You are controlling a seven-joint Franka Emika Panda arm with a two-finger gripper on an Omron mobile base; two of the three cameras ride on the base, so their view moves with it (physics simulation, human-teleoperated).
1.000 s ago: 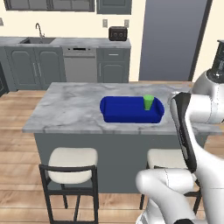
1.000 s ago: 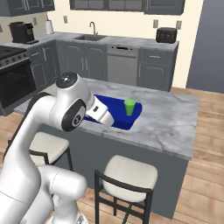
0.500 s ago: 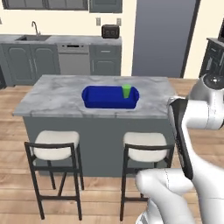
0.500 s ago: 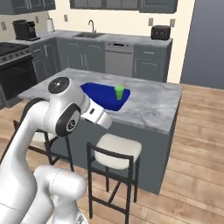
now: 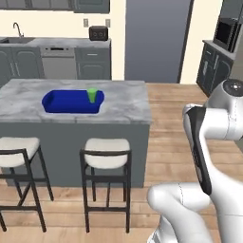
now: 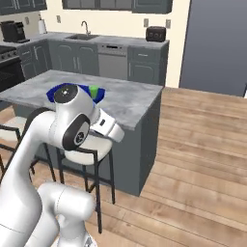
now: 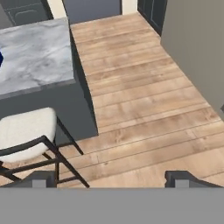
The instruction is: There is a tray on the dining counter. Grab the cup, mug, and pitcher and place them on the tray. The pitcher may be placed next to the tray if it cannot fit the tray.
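The blue tray [image 5: 61, 102] lies on the marble top of the dining counter [image 5: 124, 102], and the green cup [image 5: 92, 95] stands upright inside its right end. From the other side, the tray [image 6: 54, 90] and the cup [image 6: 96, 90] peek out behind my arm's upper joint. My gripper [image 7: 113, 179] is open with nothing between its fingers. It hangs well off the counter's right end, looking down at the wooden floor and the counter [image 7: 35, 57] corner. The mug and the pitcher are out of view.
Two stools [image 5: 105, 147] [image 5: 14, 144] stand along the island's near side, and one stool [image 7: 24, 129] is just below my hand. Open wooden floor [image 5: 166, 109] stretches to the right. A microwave [image 5: 227, 33] sits on a far-right counter, and a toaster [image 5: 98, 33] on the back counter.
The whole picture has shifted: the base has driven back and to the right, so the island now lies further left. The cup still stands in the tray. The gripper stays open.
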